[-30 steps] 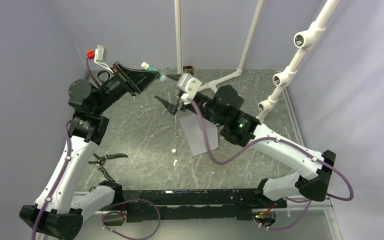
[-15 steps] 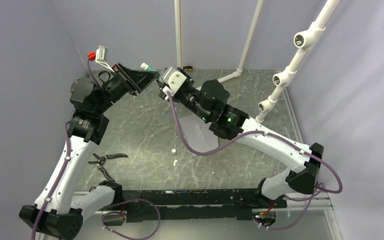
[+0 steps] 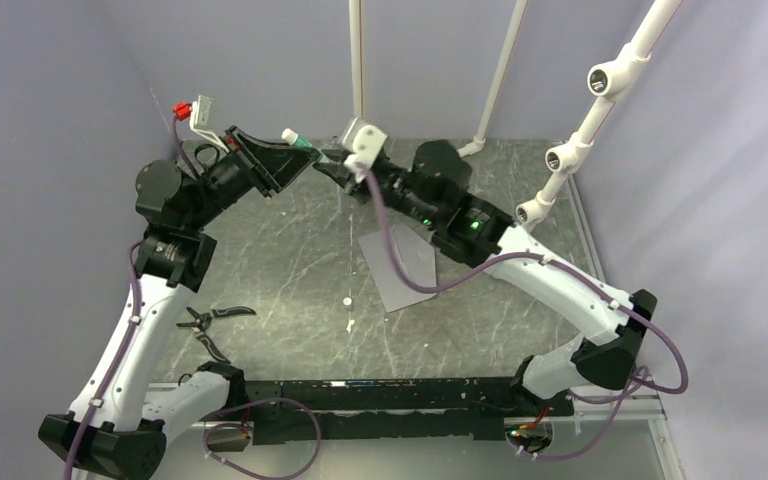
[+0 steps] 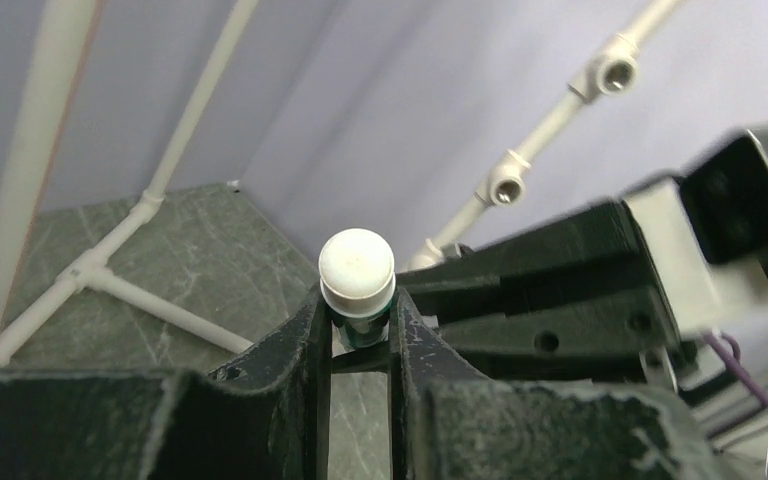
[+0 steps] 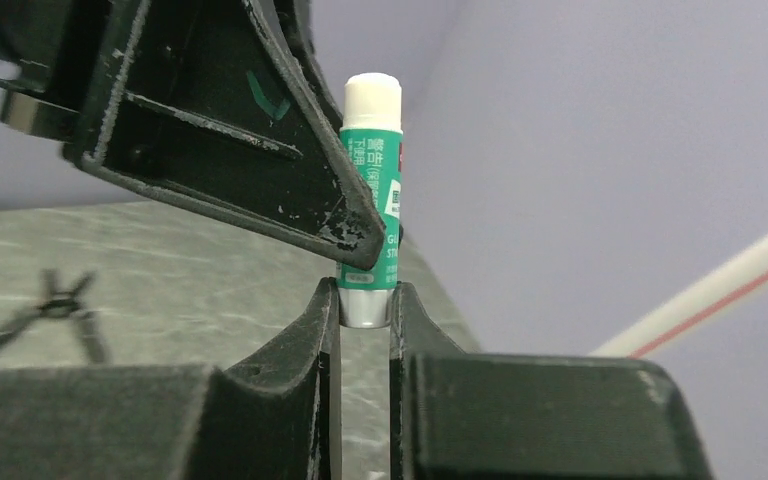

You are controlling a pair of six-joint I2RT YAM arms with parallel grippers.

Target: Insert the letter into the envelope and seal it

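Top external: envelope, light limp paper, likely best pinched edgewise, on bench below glue stick, which left fingers and right fingers clamp.

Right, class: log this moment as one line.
left tool: shut on glue stick | right tool: shut on its base | envelope: flat on table

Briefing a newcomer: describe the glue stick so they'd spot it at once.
Over the far end of the dark marbled table, the left claw and right claw meet. They pinch a white-capped green glue stick, bright against the black claws.
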